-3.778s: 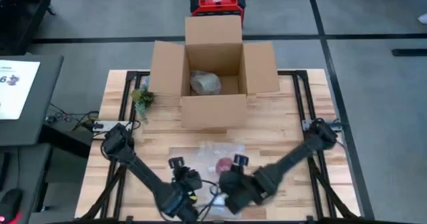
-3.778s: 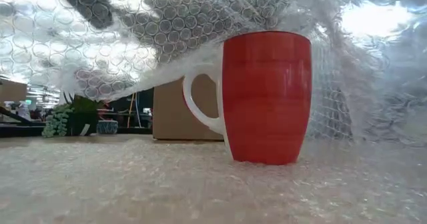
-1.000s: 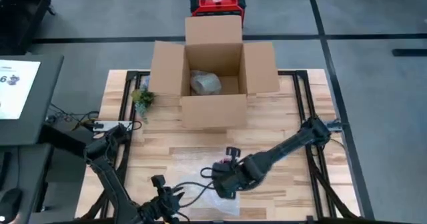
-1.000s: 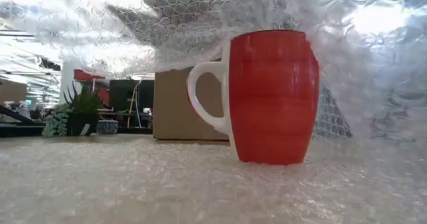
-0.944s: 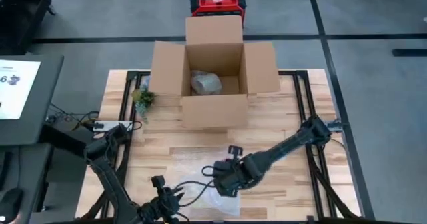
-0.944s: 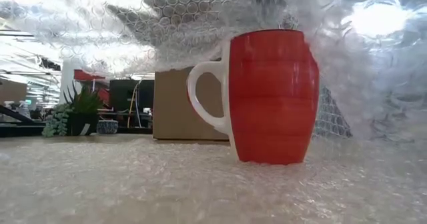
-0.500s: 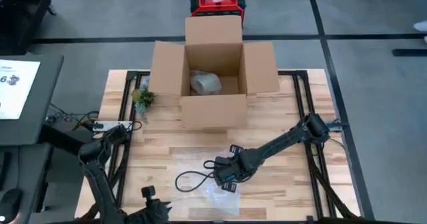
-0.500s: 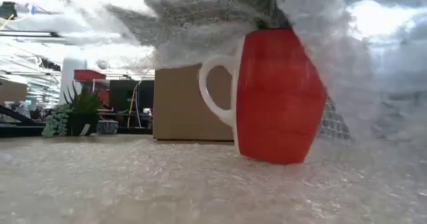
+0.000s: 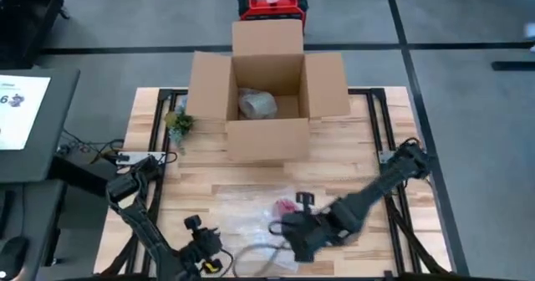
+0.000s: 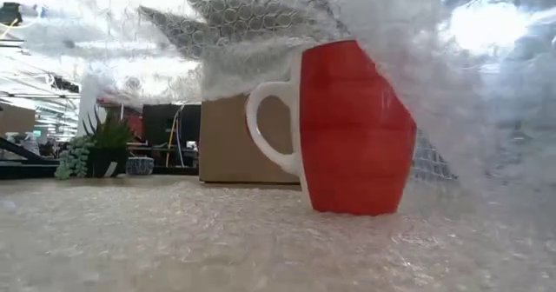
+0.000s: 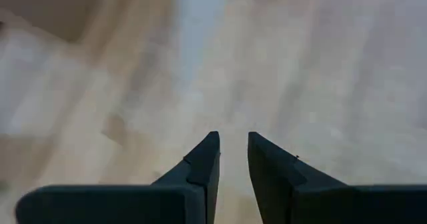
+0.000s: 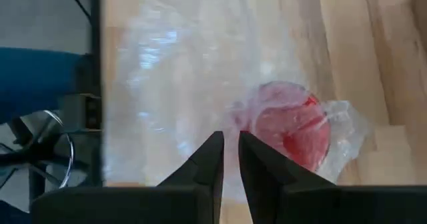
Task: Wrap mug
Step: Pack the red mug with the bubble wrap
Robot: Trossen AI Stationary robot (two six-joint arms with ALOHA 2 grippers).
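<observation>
Mug upright on bubble wrap, front centre of table; one flap draped over top, handle side bare. Wrapping barely begun. Right gripper and left gripper nearly closed, empty.

The mug is glossy red ceramic with a smooth white handle. The wrap is clear plastic with small bubbles, shiny. The surface is pale wood with visible planks. The box is matt brown cardboard. The fingers look matt dark plastic.
</observation>
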